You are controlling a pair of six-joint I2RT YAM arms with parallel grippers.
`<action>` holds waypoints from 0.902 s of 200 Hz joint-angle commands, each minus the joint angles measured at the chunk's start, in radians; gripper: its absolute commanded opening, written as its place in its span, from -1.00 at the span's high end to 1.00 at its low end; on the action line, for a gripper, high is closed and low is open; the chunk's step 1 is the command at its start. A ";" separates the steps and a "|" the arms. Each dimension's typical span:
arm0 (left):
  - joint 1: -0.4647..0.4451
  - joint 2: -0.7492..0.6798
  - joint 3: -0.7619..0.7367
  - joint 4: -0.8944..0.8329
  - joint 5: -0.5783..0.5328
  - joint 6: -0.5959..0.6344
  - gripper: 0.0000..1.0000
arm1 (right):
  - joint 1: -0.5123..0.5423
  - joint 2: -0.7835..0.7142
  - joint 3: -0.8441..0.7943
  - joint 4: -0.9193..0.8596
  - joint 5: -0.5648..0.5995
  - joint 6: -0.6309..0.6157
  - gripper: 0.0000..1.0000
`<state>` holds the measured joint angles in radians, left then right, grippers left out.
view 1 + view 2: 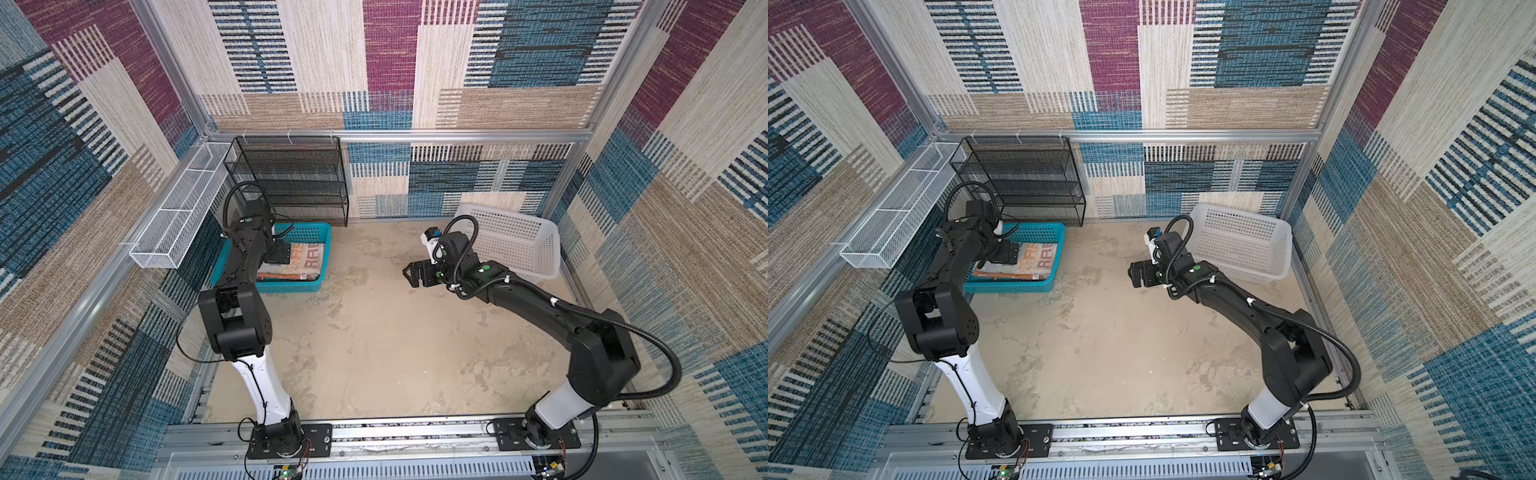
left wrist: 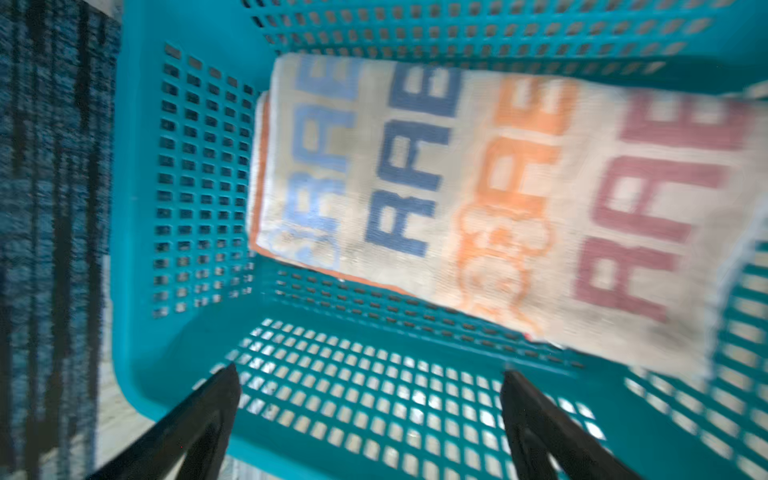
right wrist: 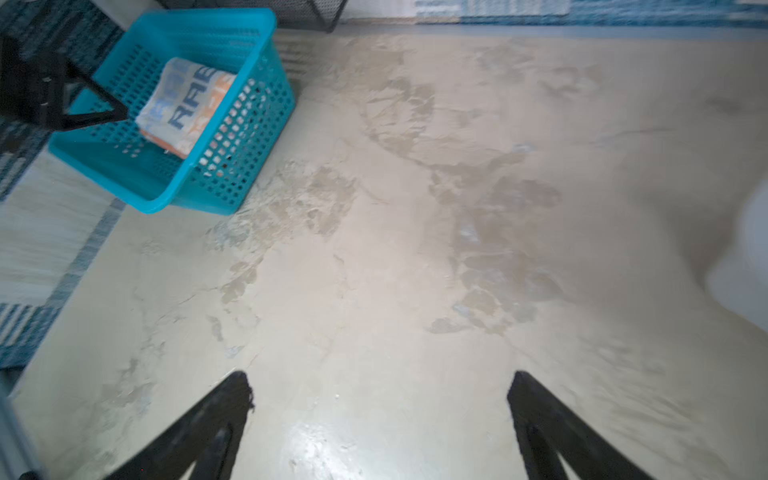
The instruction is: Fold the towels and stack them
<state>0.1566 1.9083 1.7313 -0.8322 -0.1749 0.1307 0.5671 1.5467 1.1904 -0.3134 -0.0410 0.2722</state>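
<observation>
Got the left gripper point(image 2: 370, 372) hanging over the teal basket point(image 2: 137, 208), folded towels point(image 2: 457, 187) stacked inside just past its fingertips, jaws spread wide and holding nothing, same empty spread on the right gripper point(image 3: 380, 377) over the table point(image 3: 415, 208).

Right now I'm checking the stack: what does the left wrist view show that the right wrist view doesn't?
Only the left wrist view: the lettered towel close up, with dark red letters beside the blue and orange ones, and the left hand plainly open. Only the right wrist view: the bare table and the open right hand above it. Both: the blue basket, the lettered towel lying on an orange towel inside it, and the left hand at the basket.
</observation>
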 commanded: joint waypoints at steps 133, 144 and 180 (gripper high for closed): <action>-0.146 -0.438 -1.135 1.234 0.126 -0.081 -1.00 | -0.270 -0.041 -0.855 1.378 0.618 -0.401 -0.98; -0.142 -0.440 -1.142 1.251 0.151 -0.081 -1.00 | -0.284 -0.036 -0.886 1.466 0.584 -0.442 -0.98; -0.082 -0.399 -1.299 1.622 0.236 -0.164 -0.99 | -0.414 -0.053 -0.992 1.627 0.420 -0.356 -0.98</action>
<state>0.0319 1.4635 0.5552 0.4431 -0.0116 0.0074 0.2211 1.5215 0.2531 1.0897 0.5182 -0.1249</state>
